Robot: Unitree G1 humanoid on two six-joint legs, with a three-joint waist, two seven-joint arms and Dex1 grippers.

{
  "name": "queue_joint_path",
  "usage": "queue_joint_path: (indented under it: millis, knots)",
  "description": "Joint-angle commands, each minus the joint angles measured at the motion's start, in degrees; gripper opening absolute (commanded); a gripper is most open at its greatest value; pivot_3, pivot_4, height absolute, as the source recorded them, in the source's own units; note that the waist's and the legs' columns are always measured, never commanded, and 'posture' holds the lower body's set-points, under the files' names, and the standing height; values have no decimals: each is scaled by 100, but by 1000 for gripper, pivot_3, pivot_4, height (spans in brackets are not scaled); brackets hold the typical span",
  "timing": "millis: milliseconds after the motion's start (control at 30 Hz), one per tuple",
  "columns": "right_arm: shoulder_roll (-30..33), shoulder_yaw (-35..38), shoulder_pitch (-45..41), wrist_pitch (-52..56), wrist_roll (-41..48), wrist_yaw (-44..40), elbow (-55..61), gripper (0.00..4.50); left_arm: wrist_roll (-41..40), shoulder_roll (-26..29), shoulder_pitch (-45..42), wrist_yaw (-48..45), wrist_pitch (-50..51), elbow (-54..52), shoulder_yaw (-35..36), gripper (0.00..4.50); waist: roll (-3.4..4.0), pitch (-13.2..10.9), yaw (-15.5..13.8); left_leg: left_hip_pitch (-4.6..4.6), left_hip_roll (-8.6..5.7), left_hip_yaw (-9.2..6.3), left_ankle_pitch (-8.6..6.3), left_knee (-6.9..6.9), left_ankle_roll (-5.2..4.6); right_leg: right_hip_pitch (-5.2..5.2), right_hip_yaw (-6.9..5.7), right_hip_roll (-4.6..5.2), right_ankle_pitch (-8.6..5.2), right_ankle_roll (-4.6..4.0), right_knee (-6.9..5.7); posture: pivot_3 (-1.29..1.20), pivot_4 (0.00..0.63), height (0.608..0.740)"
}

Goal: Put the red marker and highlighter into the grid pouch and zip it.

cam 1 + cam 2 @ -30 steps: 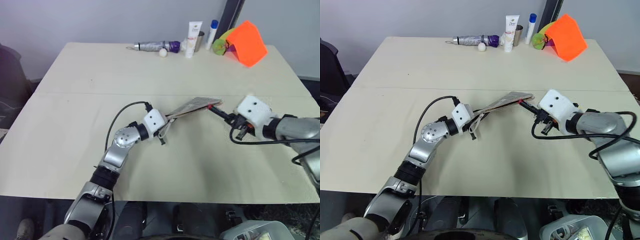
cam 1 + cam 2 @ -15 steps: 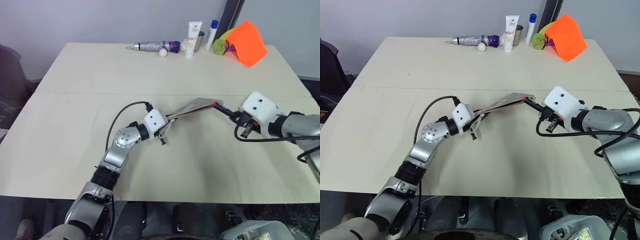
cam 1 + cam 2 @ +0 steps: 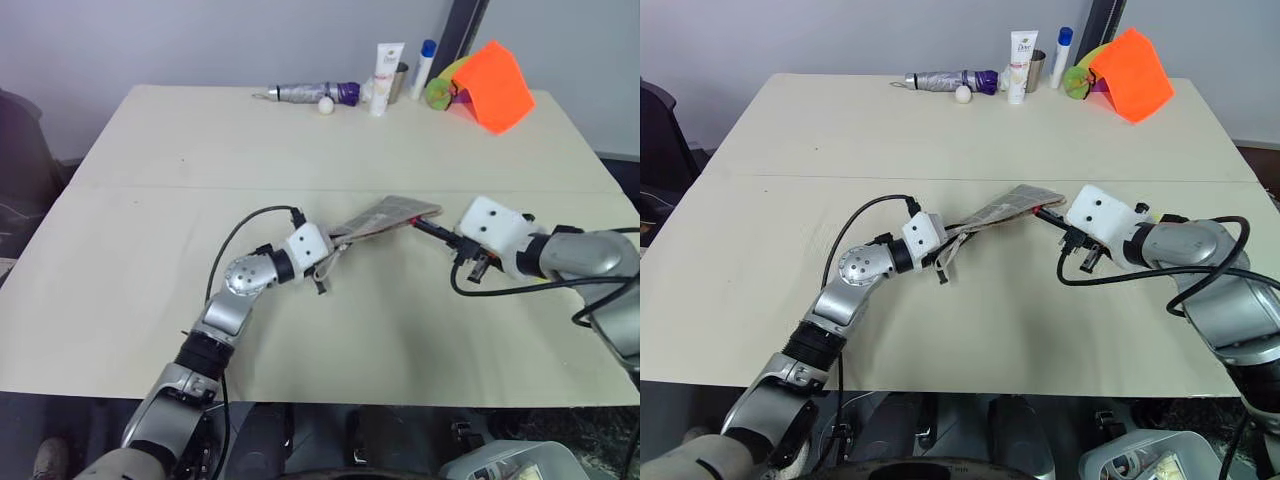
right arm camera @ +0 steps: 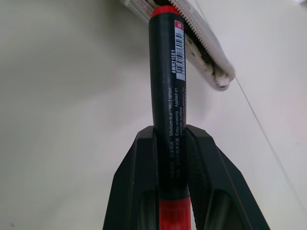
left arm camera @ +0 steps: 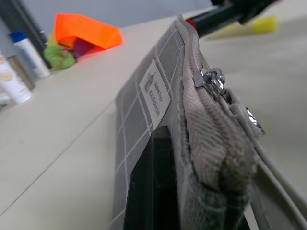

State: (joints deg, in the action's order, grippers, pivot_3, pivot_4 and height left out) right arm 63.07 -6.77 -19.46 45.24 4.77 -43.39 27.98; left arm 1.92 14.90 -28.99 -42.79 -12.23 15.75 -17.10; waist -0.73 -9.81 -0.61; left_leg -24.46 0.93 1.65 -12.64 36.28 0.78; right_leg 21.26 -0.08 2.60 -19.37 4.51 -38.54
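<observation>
The grid pouch (image 3: 385, 214) is lifted off the table in the middle, tilted, with its white label (image 5: 156, 91) and zipper pull (image 5: 213, 79) showing. My left gripper (image 3: 334, 240) is shut on the pouch's near end. The red marker (image 4: 167, 72), black in the middle, is held in my shut right gripper (image 4: 170, 130). Its red tip touches the pouch's open zipper edge (image 4: 204, 55) at the far end. In the head view the marker (image 3: 428, 227) bridges the right gripper (image 3: 447, 236) and the pouch. The yellow highlighter (image 5: 265, 24) lies on the table beyond the pouch.
Along the table's far edge stand a folded umbrella (image 3: 305, 93), a small white ball (image 3: 326, 105), a white tube (image 3: 388, 65), a blue-capped tube (image 3: 425, 55), a green ball (image 3: 437, 95) and an orange object (image 3: 495, 85). Black cables hang from both wrists.
My right gripper drew back to the right, then came left again with the marker, bringing its tip to the pouch's far end. The left gripper has kept its hold in place.
</observation>
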Motion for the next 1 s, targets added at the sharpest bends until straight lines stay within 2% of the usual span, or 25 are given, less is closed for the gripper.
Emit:
queue_joint_path:
  millis: [33,400,533,833,1000]
  knots:
    - [153,-120,-3,-316,-291,-115,168,270,147,92,-120,-241,-409,-68,-204,0,0,0,4,1,0,0,0,0,0,0,0,0,0,0,0,0,150,740]
    - [29,-859,-162,-652,-925,-505,444,270,227,73,-171,-545,-669,-64,-430,0,1,0,-2,-1,0,0,0,4,-1,-1,0,1,0,0,0,0,150,740]
    - [-242,-1282,-430,-720,-1188,-647,613,270,211,51,-162,-630,-681,-111,-479,0,1,0,25,1,1,0,0,4,-1,1,0,0,0,-1,-8,0,150,740]
    - [-392,-1118,-523,-730,-1307,-883,584,270,170,63,-91,-671,-601,-164,-417,0,1,0,1,0,0,0,-1,15,-1,-1,0,2,0,-1,-11,0,150,740]
    - [-465,-545,-522,-645,-918,-1014,645,2756,44,26,0,-592,-393,-224,-285,0,1,0,0,0,0,0,-1,16,-1,-1,0,2,0,-1,-13,0,150,740]
